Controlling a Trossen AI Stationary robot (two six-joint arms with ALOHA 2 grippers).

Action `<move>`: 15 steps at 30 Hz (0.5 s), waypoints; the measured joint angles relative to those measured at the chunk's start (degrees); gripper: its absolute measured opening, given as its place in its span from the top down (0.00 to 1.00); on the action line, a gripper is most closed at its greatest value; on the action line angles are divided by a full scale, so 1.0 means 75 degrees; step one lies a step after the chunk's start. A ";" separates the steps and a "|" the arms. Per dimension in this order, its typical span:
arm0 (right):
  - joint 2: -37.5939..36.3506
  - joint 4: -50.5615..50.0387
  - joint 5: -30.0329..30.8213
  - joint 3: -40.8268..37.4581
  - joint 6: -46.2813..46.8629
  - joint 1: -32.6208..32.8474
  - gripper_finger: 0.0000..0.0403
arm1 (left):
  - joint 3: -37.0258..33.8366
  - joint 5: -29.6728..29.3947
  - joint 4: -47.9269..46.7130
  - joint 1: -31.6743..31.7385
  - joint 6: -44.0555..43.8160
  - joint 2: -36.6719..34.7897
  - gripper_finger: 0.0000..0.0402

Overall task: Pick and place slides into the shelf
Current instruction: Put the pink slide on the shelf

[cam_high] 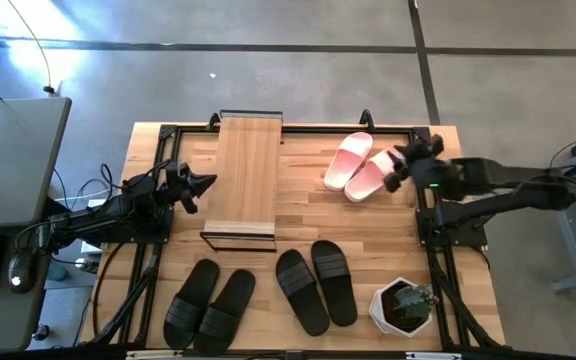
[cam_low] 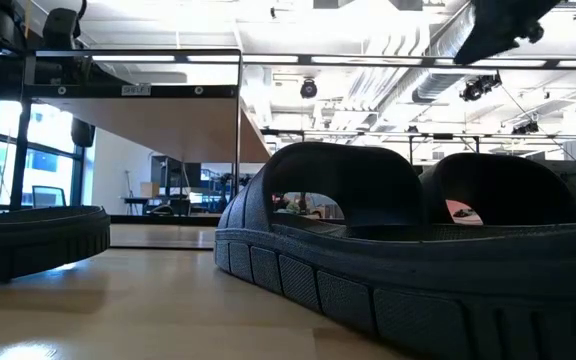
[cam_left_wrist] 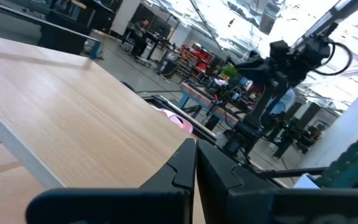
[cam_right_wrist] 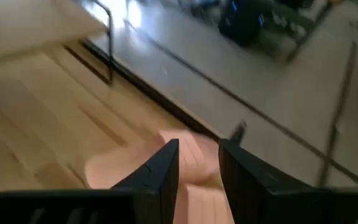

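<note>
A: Slides: where are they relative to the shelf [cam_high: 247,178]?
B: Pink pair [cam_high: 360,166] lies beside it toward the right arm; two black pairs [cam_high: 210,304] [cam_high: 315,285] sit on the table's near side, off the shelf.
A: Grippers?
B: Right gripper [cam_right_wrist: 197,163] hovers over the pink pair, fingers parted, empty. Left gripper [cam_left_wrist: 195,163] rests beside the shelf's other edge, fingers closed together, holding nothing.

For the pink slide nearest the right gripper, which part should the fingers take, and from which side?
Probably the outer side edge of the pink slide, from above. It lies flat, touching its partner, so only that edge is free. The right gripper hovers there, fingers slightly apart.
</note>
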 joint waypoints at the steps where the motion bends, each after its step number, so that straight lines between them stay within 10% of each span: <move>1: 0.0389 -0.0247 -0.0067 0.0171 0.0284 -0.0150 0.74 | 0.0000 0.0051 0.0001 0.0000 0.0001 0.0000 0.99; 15: 0.5281 -0.2656 -0.2181 0.1809 0.1351 -0.2941 0.74 | 0.0001 0.0380 0.0002 0.0000 0.0058 0.0000 0.99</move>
